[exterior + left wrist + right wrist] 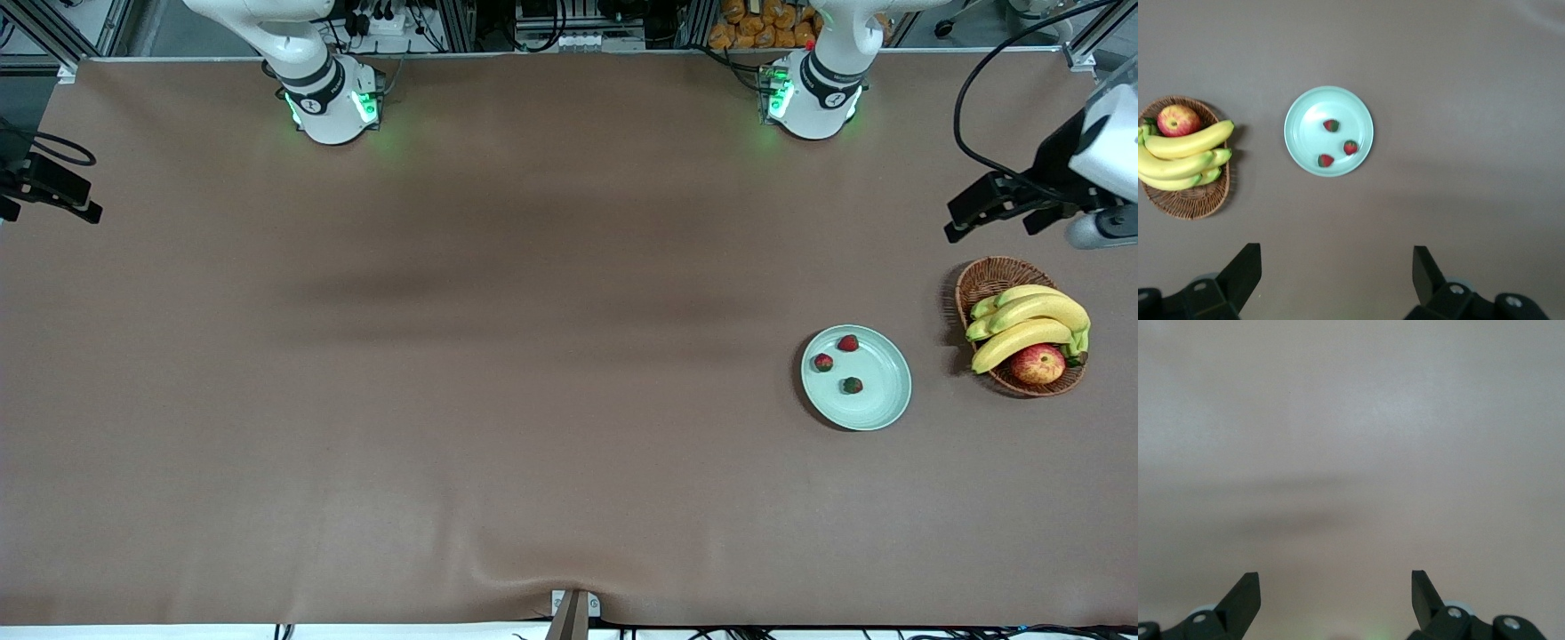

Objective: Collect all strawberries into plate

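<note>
Table [444, 400] is mostly bare brown mat. Basket [987, 277] with bananas [1031, 322] and an apple [1037, 364] sits at the left arm's end; plate [880, 404] just beside it, toward the right arm's end. All three strawberries [848, 343] lie inside the plate, apart from each other, so the collecting looks done. Left gripper [1337, 273] hangs high over that end of the table, jaws wide apart, holding nothing, presumably parked clear. Right gripper [1336, 593] waits over bare mat, equally wide, empty.
</note>
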### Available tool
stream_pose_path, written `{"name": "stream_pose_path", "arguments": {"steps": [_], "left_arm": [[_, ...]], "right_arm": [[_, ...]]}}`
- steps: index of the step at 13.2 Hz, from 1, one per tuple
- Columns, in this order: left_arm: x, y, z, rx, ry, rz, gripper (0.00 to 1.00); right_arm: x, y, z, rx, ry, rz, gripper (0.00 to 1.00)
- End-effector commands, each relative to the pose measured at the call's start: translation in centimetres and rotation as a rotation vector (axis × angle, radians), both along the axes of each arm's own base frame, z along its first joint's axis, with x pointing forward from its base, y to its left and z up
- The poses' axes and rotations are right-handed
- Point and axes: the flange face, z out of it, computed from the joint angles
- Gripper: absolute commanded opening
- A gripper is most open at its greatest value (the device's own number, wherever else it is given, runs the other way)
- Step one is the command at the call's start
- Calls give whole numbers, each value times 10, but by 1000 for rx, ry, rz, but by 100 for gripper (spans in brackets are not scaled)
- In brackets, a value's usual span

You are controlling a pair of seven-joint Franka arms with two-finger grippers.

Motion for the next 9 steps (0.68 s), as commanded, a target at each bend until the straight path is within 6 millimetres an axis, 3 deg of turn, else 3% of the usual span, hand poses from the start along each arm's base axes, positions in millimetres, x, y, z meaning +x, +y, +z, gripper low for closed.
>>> {"name": "stream_pose_path", "arguments": {"steps": [1,9], "left_arm": [[-15,3,0,-16,21,-40,100],[-14,19,9,-8,2,-21,100]], "right_arm": [[-1,-1,1,18,-1,-4,100],[-1,0,1,18,-1,-3,100]]}}
